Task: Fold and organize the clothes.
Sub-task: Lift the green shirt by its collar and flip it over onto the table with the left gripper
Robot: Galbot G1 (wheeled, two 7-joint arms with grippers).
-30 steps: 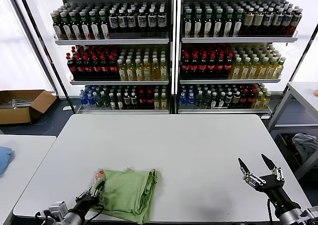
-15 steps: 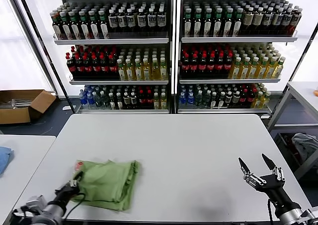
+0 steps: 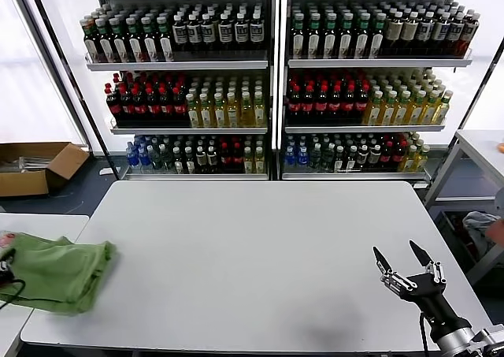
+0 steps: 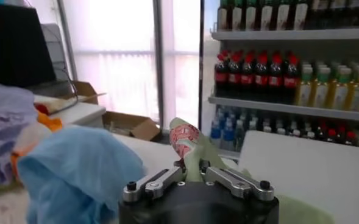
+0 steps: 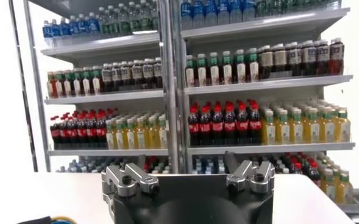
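I watch from afar as the folded green polo shirt (image 3: 57,272) straddles the gap at the far left of the head view, draped from the main white bench (image 3: 268,254) onto the neighbouring side bench (image 3: 35,227). My left tool (image 4: 191,165) is pressed together on a bunched edge of the shirt, the red-and-white checkered logo (image 4: 184,137) rising just above its fingers in the left wrist view; in the head view only a dark sliver of it shows at the frame's left edge. Just beside it lie a crumpled blue cloth (image 4: 75,170) and a lavender-grey cloth (image 4: 5,122), both soft and rumpled, close to the shirt's path.

A second ago the shirt lay near the front left of the main bench; it has since slid well to the left.

My right tool (image 3: 403,260) hovers over the bench's front right corner, fingers spread wide, holding nothing. Behind the bench stand metal shelves (image 3: 272,61) packed with rows of bottles (image 3: 323,97), red, yellow, green and dark. A cardboard box (image 3: 35,166) sits on the floor at left.
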